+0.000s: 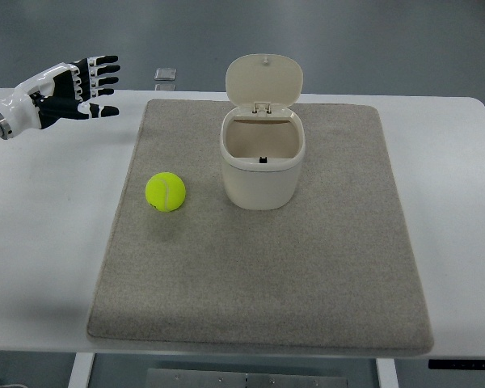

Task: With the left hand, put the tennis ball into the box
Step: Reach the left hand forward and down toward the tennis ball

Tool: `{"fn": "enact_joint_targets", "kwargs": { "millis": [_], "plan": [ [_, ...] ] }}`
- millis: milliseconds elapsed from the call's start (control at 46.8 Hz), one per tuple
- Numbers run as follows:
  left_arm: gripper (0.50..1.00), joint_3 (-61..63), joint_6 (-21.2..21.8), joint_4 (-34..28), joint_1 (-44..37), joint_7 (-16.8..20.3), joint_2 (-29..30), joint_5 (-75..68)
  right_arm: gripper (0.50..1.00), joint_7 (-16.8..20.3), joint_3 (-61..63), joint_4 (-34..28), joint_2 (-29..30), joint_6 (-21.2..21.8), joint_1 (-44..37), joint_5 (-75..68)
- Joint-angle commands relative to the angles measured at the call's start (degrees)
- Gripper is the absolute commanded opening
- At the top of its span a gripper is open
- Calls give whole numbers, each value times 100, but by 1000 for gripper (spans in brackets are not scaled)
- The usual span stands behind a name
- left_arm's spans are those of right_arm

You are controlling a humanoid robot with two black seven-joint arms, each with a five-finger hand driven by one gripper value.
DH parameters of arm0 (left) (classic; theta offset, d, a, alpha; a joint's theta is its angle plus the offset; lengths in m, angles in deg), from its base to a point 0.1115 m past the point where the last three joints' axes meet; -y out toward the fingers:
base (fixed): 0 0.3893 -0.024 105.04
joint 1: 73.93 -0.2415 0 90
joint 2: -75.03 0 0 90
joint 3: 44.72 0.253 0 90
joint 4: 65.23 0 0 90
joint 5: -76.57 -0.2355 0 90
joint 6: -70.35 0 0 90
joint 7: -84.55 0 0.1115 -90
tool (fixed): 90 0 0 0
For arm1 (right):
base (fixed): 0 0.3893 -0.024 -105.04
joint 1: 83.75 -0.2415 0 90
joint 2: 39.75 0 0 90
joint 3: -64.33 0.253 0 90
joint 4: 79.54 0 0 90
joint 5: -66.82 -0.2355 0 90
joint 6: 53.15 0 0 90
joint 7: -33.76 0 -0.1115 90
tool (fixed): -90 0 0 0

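A yellow-green tennis ball lies on the grey mat, left of a cream box. The box stands upright with its hinged lid flipped open toward the back; its inside looks empty. My left hand hovers at the upper left, over the white table beyond the mat's far left corner. Its black and white fingers are spread and hold nothing. It is well above and to the left of the ball, apart from it.
The mat covers most of a white table, whose front edge runs along the bottom. A small grey square object sits beyond the table's far edge, behind the mat.
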Motion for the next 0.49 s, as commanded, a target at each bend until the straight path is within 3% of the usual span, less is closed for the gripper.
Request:
{"fn": "enact_joint_targets", "kwargs": {
  "millis": [0, 278, 470],
  "plan": [
    [984, 175, -9, 278, 2, 1, 276, -247, 901, 0, 0, 5, 0, 0, -7, 0],
    [984, 245, -26, 911, -86, 27, 822, -1433, 903, 0, 0, 5, 0, 0, 2, 0],
    [977, 412, -18, 1569, -86, 370, 1129, -2172, 901, 0, 0, -4, 0, 0, 2, 0]
  ]
}}
